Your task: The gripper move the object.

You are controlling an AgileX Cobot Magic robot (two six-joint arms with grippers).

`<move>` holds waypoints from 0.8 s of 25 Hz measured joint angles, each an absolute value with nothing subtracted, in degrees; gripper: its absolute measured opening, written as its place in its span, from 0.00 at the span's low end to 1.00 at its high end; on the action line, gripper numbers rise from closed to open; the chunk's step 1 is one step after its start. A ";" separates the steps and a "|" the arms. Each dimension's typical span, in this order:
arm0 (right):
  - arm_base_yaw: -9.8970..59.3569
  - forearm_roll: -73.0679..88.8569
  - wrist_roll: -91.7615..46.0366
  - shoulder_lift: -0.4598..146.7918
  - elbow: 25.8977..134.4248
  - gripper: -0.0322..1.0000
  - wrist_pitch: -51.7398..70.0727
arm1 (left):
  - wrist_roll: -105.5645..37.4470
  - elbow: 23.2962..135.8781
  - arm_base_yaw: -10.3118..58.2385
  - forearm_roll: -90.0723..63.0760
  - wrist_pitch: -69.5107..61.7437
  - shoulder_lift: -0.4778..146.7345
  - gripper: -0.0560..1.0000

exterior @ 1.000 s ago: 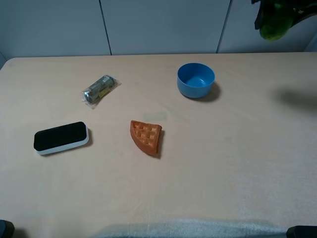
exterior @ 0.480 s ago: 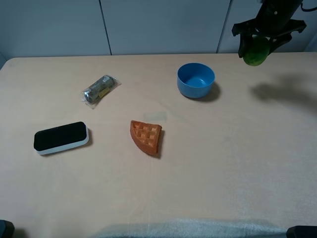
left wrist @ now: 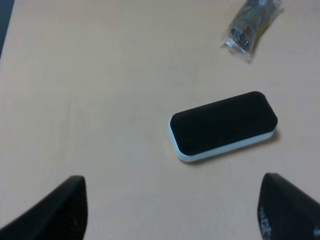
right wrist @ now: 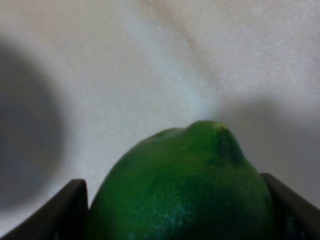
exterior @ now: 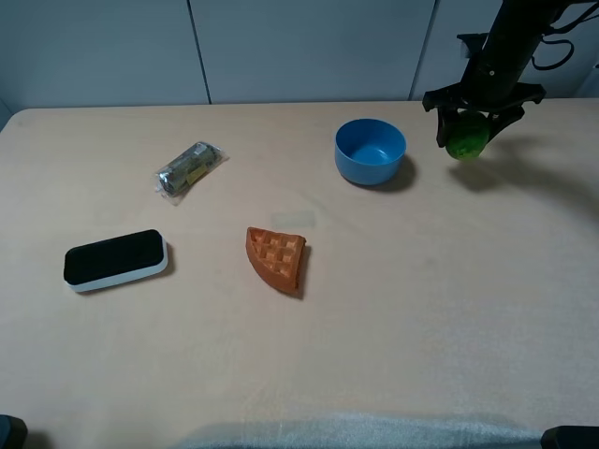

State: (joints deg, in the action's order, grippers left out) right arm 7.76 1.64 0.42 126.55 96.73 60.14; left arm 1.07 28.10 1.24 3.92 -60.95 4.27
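Note:
My right gripper (exterior: 471, 123) is shut on the glossy green egg-shaped fruit (exterior: 465, 137) and holds it above the table at the back right, just right of the blue bowl (exterior: 371, 151). In the right wrist view the fruit (right wrist: 182, 187) fills the space between the two black fingers. My left gripper (left wrist: 172, 210) is open and empty, with its fingertips (left wrist: 55, 210) spread wide over the table near a black and white eraser (left wrist: 223, 125). The left arm itself is out of the exterior view.
An orange waffle wedge (exterior: 277, 258) lies near the table's middle. The black and white eraser (exterior: 116, 259) lies at the left. A clear-wrapped packet (exterior: 190, 168) lies left of centre at the back, also in the left wrist view (left wrist: 251, 21). A pale wall runs behind the table.
My right gripper has come down and to the left with the green fruit, from the top right corner toward the table beside the blue bowl. Nothing else moved.

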 joint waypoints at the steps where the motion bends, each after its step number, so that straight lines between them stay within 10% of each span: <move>1: 7.76 1.64 0.42 126.91 96.73 0.51 60.09 | 1.07 28.10 1.24 3.92 -60.95 4.27 0.78; 20: 7.76 1.26 -1.03 131.86 96.95 0.51 58.54 | 1.07 28.10 1.24 3.92 -60.95 4.27 0.78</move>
State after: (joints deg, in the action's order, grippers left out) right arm 7.76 1.26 -1.03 131.86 96.95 58.54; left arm 1.07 28.10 1.24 3.92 -60.95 4.27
